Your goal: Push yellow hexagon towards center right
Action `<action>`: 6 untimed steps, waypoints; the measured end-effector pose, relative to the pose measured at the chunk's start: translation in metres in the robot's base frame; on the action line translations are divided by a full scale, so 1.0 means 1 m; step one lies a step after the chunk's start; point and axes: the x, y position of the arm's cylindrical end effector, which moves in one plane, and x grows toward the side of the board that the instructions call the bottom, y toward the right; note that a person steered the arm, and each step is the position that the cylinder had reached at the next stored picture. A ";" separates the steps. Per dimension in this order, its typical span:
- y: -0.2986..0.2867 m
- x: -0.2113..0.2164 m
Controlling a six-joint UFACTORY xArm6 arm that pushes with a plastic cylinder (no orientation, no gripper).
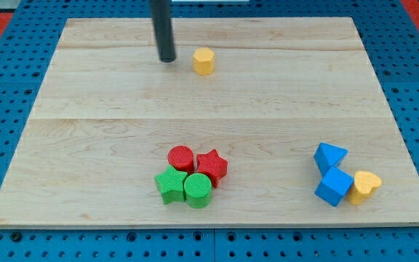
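Observation:
The yellow hexagon [204, 61] sits on the wooden board [209, 124] near the view's top, a little left of centre. My tip [167, 59] rests on the board just to the hexagon's left, a small gap apart from it. The dark rod rises from the tip out of the view's top.
A red cylinder [181, 158], a red star [212, 167], a green star [170, 184] and a green cylinder [198, 190] cluster at the bottom centre. A blue triangle [329, 156], a blue cube [334, 186] and a yellow heart [365, 185] cluster at the bottom right.

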 end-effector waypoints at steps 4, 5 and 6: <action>0.106 0.037; 0.110 0.056; 0.110 0.078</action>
